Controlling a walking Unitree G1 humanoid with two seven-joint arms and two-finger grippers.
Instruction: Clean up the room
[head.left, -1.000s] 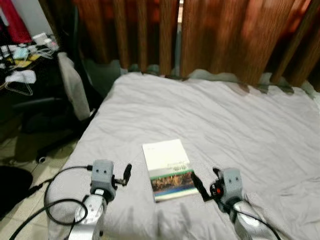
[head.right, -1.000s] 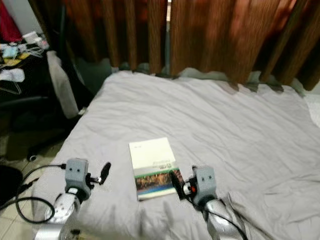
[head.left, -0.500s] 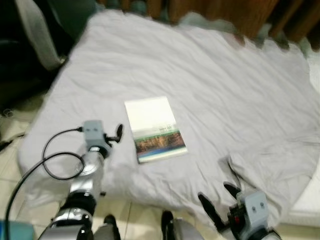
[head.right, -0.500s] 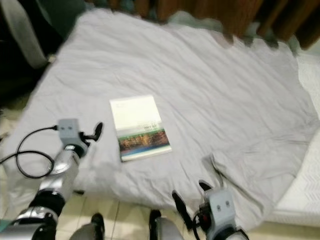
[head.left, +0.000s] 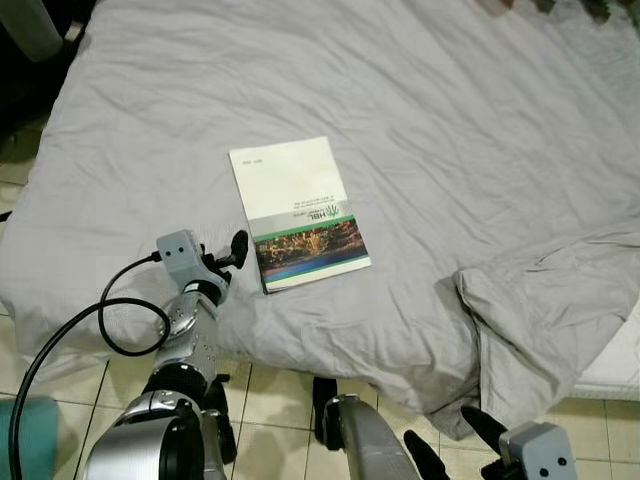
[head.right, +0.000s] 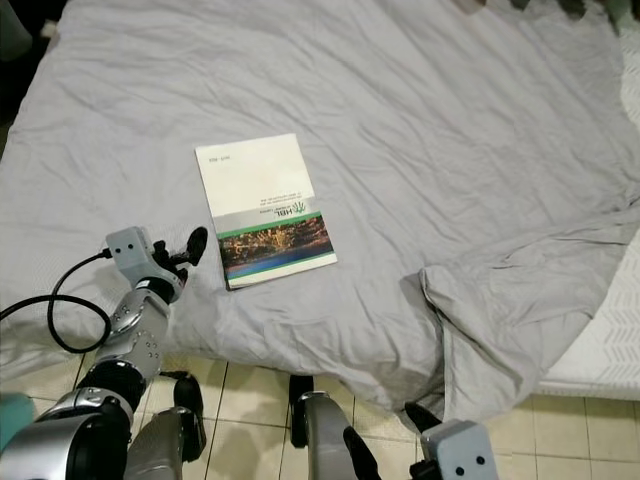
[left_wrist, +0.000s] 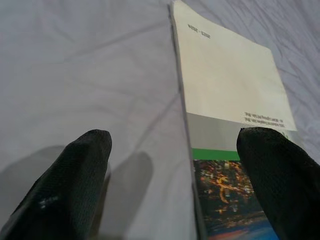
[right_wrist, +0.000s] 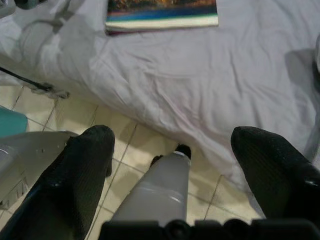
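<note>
- The left tool (head.left: 236, 250) is held over the near-left part of the bed (head.left: 480, 150), just beside the spine edge of the book (head.left: 298, 212); its fingers (left_wrist: 75, 175) are spread wide and nothing is pinched between them.
- The right tool (head.left: 450, 445) is held high in front of the bed, over the tiled floor (right_wrist: 145, 150); its fingers (right_wrist: 85, 165) are likewise spread, with nothing between them.
- The book is seen lying flat and closed on the grey bedsheet (head.right: 420, 120), near the bed's front edge, with the picture band of its cover toward the robot.
- For a sound pickup, the spine edge is judged the best entry: one finger should be slid under it by pressing into the soft sheet, the other set on the cover, before closing.
- The sheet should not be caught in the pinch; a thin paperback is likely to flex if gripped by one corner.
- In the left wrist view the book's thickness and spine line are shown.
- In the right wrist view the robot's leg (right_wrist: 155, 190) and the sheet overhanging the tiles are shown.
- In the head views a folded-back sheet corner (head.left: 530, 320) is shown at the right.
</note>
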